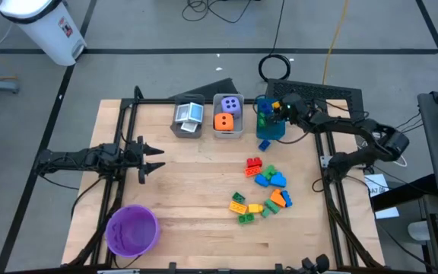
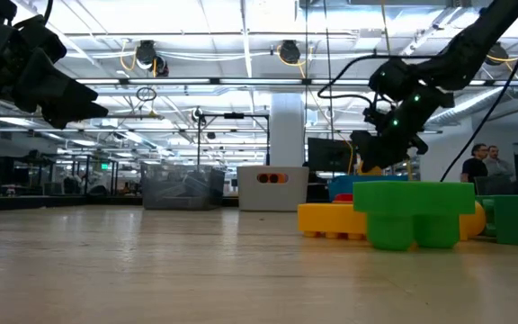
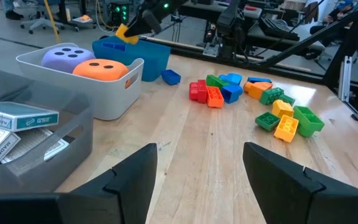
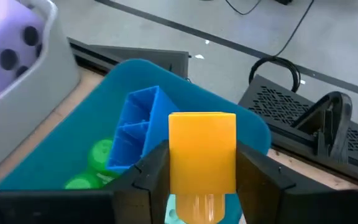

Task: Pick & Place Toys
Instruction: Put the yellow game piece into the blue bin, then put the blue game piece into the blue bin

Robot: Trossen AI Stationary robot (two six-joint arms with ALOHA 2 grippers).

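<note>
My right gripper (image 1: 274,106) is above the blue bin (image 1: 269,122) at the table's far side, shut on a yellow-orange brick (image 4: 202,163). The bin holds a blue brick (image 4: 135,134) and green bricks (image 4: 95,165). Several multicoloured bricks (image 1: 263,192) lie on the table's right half. The purple die (image 1: 231,104) and orange die (image 1: 223,120) sit in the white bin (image 1: 227,116). Cards (image 1: 189,114) lie in the grey bin (image 1: 188,119). My left gripper (image 1: 158,158) is open and empty at the table's left. My right gripper pinches the yellow-orange brick by two opposite sides (image 4: 173,168) between its two fingers. The fingers slant down toward the blue bin. The brick is lifted clear, above the bin's opening, and it also shows in the left wrist view (image 3: 127,33).
A round purple bowl (image 1: 132,229) stands at the near left corner. A single blue brick (image 1: 264,144) lies on the table just in front of the blue bin. Bare wood lies between my left gripper and the brick pile.
</note>
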